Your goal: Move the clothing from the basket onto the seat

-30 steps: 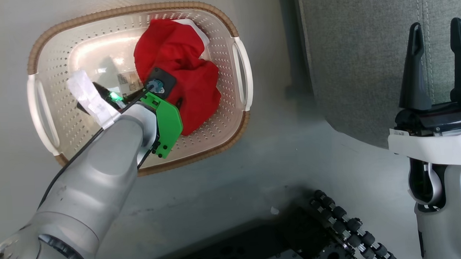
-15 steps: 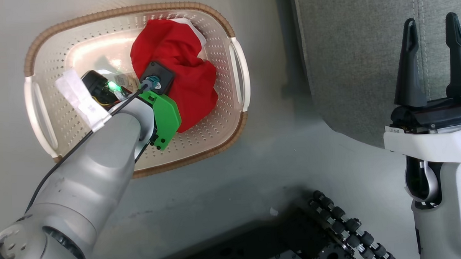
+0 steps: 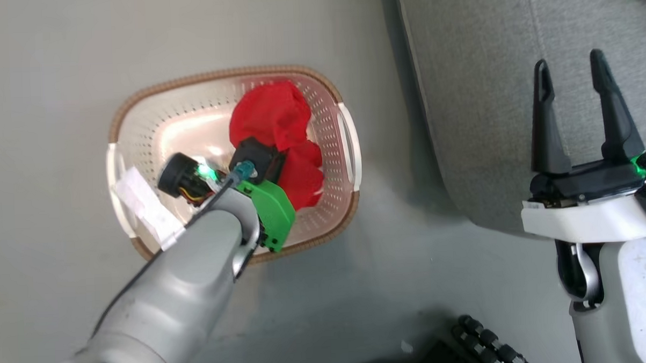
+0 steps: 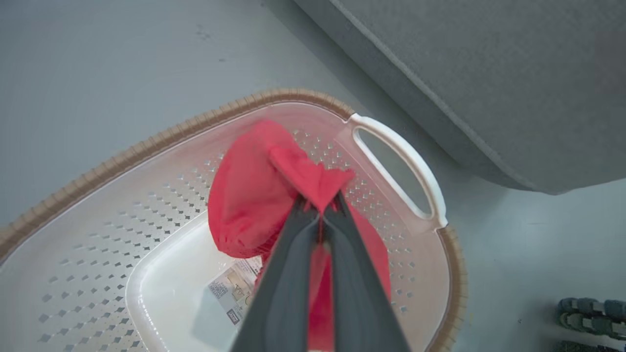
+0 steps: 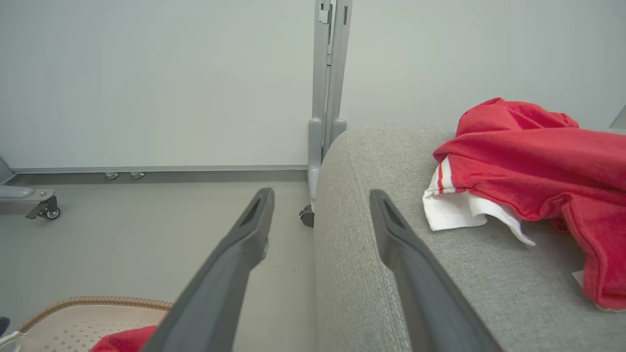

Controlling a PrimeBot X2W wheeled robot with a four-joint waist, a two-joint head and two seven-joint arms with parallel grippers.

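Over the basket (image 4: 146, 144), left pincer (image 4: 320, 203) grips one garment (image 4: 244, 205); second garment (image 5: 538, 146) on seat (image 5: 489, 254); right pincer (image 3: 568, 60) spread.

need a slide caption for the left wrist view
Left gripper shut on a red garment in the perforated basket, grey seat beside it.

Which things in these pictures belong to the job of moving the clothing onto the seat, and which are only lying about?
Part of the job:
basket; red garment inside it, gripped by the shut left tool; seat; second red garment lying on it; open right tool.

Only lying about:
grey upright post; wheeled frame foot.
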